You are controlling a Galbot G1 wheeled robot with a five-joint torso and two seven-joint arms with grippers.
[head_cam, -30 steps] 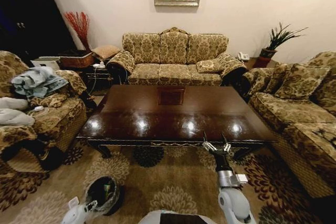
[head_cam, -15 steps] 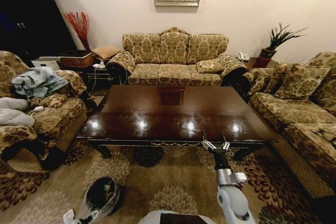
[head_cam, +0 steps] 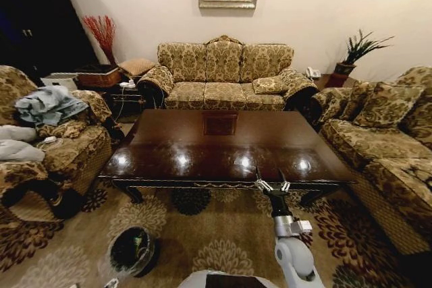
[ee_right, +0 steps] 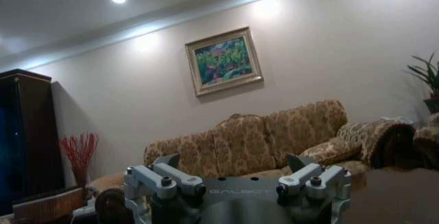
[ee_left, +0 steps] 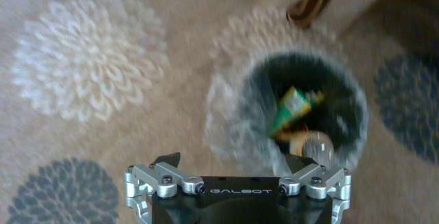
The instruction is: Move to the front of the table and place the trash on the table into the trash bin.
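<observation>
The dark glossy table [head_cam: 223, 146] stands in front of me, its top reflecting the ceiling lights. On the carpet at my lower left sits the black trash bin [head_cam: 133, 251] with its clear liner. Trash lies inside it: a green piece [ee_left: 291, 108] and a tan, rounded piece [ee_left: 317, 146]. In the left wrist view my left gripper [ee_left: 233, 161] hovers open above the carpet beside the trash bin [ee_left: 295, 113], holding nothing. My right gripper [head_cam: 272, 185] is open and empty at the table's front edge, right of centre. In its wrist view the right gripper [ee_right: 233, 161] points toward the far sofa.
Patterned sofas surround the table: one behind it [head_cam: 226, 75], one at the right [head_cam: 378, 146], and an armchair with clothes at the left [head_cam: 47, 133]. A carved table leg [ee_left: 312, 0] stands close to the bin. Flowered carpet [head_cam: 202, 234] lies between me and the table.
My left arm has drawn back from beside the bin and dropped out of the head view. My right gripper has shifted slightly left along the table's front edge.
</observation>
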